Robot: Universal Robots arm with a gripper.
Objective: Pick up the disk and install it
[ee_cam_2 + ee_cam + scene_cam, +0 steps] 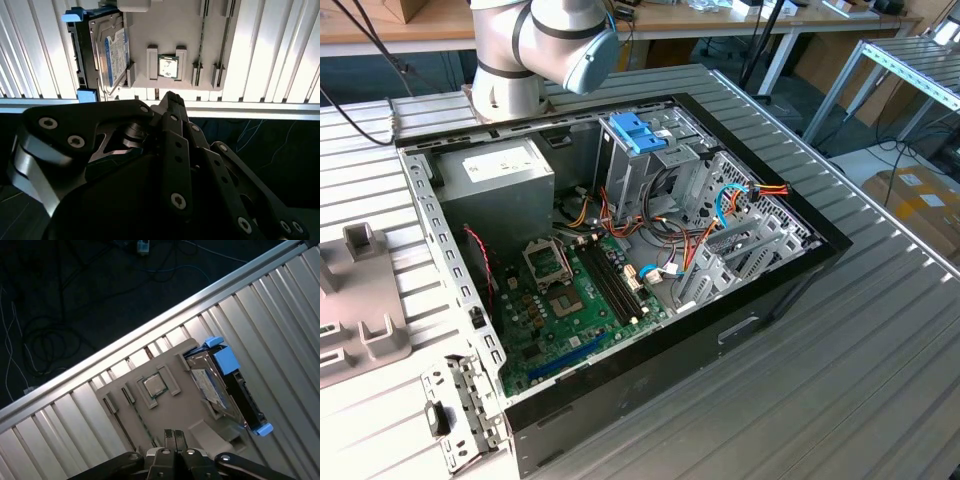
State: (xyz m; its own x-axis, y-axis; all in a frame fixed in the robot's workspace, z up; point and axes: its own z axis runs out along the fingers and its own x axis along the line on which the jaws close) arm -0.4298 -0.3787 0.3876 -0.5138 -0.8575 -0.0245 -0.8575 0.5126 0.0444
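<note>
First, in the exterior view, my arm's base (520, 60) stood on the ribbed bench (840, 400) beside an open computer case (620, 260). The case's motherboard (570, 300) lay exposed, and blue plastic brackets (638, 130) sat on top of its drive cage. A grey fixture plate (360, 320) lay by the bench edge at the exterior view's left.

Next, in the second wrist view, my end effector (172, 96) was closed, fingertips together with nothing between them. It hung above the bench edge, apart from the disk (107, 50). The disk stood on its long side in a slot of the fixture plate, tilted, with a blue carrier tab (86, 94) at its near end. A processor chip (168, 66) sat in a holder just beside it.

Lastly, in the first wrist view, my closed fingertips hovered over the plate's border. The disk leaned in its slot at the plate's side. The plate lay close to the bench edge, and past that edge was a dark floor (75, 290) with loose cables (30, 340).
</note>
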